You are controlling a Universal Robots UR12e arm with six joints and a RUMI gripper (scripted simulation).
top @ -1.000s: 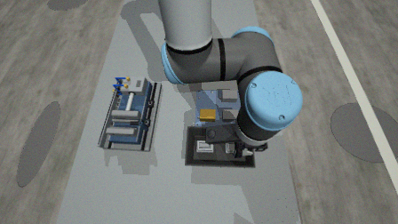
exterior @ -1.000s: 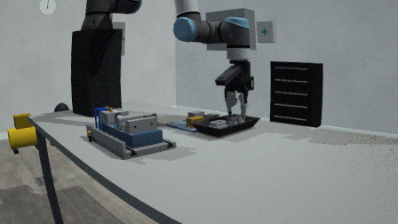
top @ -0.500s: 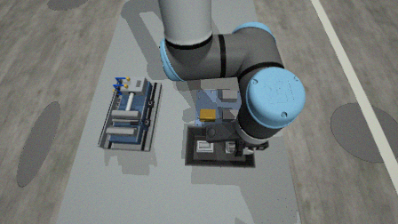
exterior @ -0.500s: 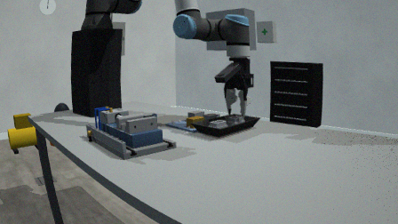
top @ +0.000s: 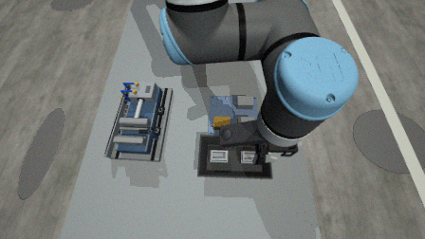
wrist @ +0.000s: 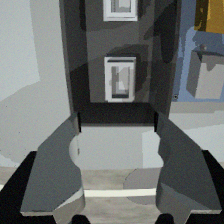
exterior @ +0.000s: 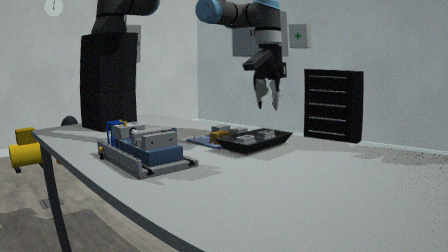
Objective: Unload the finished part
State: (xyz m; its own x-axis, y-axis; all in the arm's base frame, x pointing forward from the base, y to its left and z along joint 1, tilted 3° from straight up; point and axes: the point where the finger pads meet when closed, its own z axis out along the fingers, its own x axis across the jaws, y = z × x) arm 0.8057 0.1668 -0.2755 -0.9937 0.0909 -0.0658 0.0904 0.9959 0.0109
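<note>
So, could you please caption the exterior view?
Open end effector hovers above the black outfeed tray holding two finished parts.

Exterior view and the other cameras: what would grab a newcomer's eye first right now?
The big arm dominates: its open gripper hangs empty, well above the black outfeed tray near the table's middle. In that tray two pocketed blocks lie side by side. Left of it stands the blue vise, with nothing visibly clamped between its jaws.

Grey table (exterior: 310,197) carries vise (exterior: 145,149), blue plate (exterior: 200,140), black tray (exterior: 280,136).
</note>
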